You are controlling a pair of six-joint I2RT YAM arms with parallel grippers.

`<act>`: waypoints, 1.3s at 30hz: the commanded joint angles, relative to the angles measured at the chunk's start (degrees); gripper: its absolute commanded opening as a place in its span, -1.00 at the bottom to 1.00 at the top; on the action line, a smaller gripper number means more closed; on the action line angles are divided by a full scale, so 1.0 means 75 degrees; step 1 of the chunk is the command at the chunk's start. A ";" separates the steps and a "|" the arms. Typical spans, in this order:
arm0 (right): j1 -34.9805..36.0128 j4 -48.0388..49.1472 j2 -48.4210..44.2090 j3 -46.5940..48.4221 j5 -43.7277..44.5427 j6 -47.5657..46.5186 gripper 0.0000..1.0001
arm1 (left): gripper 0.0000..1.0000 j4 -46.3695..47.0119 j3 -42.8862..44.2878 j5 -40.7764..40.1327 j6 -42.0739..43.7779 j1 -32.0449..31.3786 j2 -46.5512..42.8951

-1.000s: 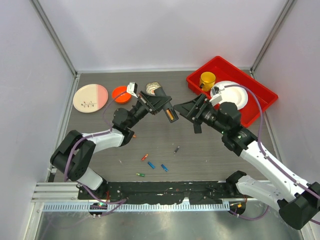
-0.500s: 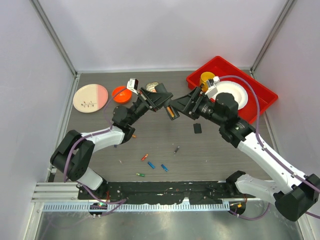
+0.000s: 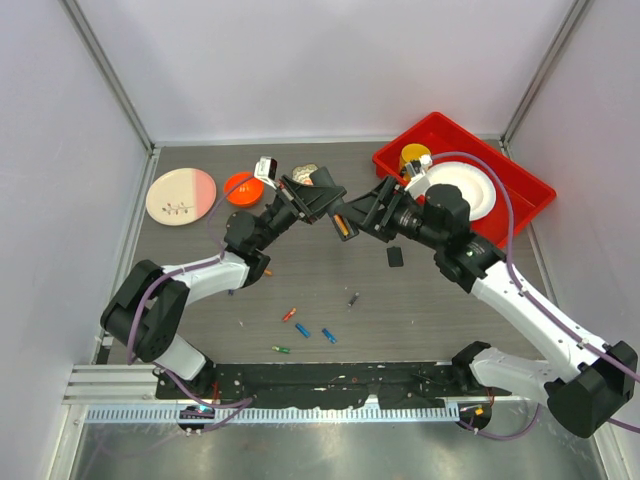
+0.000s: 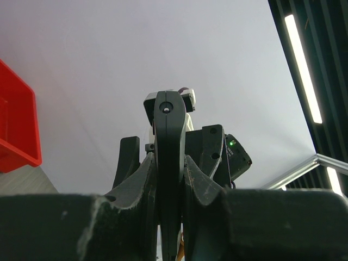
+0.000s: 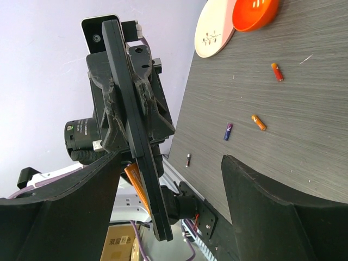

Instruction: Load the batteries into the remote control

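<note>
I have the left gripper (image 4: 170, 179) clamped tight on the remote control (image 5: 130, 125), holding it on edge in the air above the table (image 3: 420, 310). My right gripper (image 5: 169, 163) stands wide open with a finger on either side of the remote, gripping nothing. Some batteries (image 3: 302, 330) lie loose on the table, nearer the arm bases.
</note>
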 commanded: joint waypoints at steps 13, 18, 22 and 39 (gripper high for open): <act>-0.0017 0.0315 0.0200 0.0269 -0.0261 -0.0013 0.57 | -1.00 0.1955 0.0237 0.0074 -0.0017 -0.0040 0.0037; -0.0029 0.0397 0.0141 0.0304 -0.0190 0.0034 0.60 | -1.00 0.1955 0.0202 0.0086 -0.0005 -0.0040 0.0037; -0.0029 0.0420 0.0083 0.0292 -0.0085 0.0045 0.61 | -1.00 0.1955 0.0155 0.0074 0.0006 -0.0040 0.0026; -0.0029 0.0432 0.0094 0.0467 -0.0225 -0.0095 0.62 | -1.00 0.1955 0.0108 0.0063 0.0065 -0.0040 0.0037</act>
